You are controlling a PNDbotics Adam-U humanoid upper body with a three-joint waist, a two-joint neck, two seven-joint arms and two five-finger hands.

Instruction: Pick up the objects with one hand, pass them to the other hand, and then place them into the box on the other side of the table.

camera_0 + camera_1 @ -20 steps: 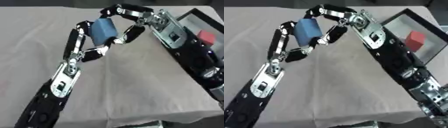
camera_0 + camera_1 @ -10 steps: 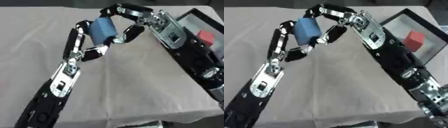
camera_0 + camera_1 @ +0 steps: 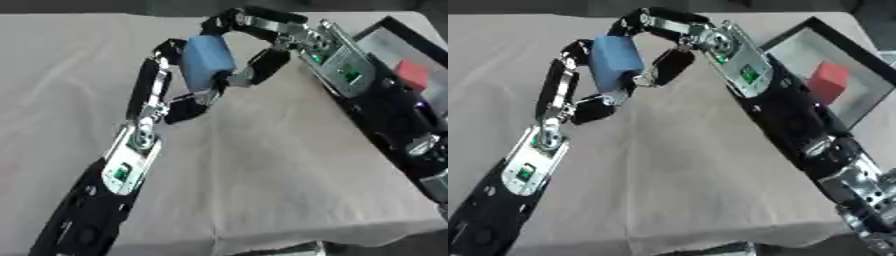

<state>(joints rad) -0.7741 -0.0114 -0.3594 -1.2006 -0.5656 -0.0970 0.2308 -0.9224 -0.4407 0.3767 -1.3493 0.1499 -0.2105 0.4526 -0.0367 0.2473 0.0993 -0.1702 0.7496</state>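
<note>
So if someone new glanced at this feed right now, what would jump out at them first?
Probably the blue block, held up above the middle of the table with both hands on it: the left hand curled round it from the left, the right hand arching over from the right. Next, the red cube sitting in the black-rimmed box at the table's right edge.

Box (image 3: 859, 60) cropped at right edge

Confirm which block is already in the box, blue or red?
The red block. It sits inside the black-rimmed box at the table's right. The blue block is off the table, between the fingers of the left hand and right hand.
</note>
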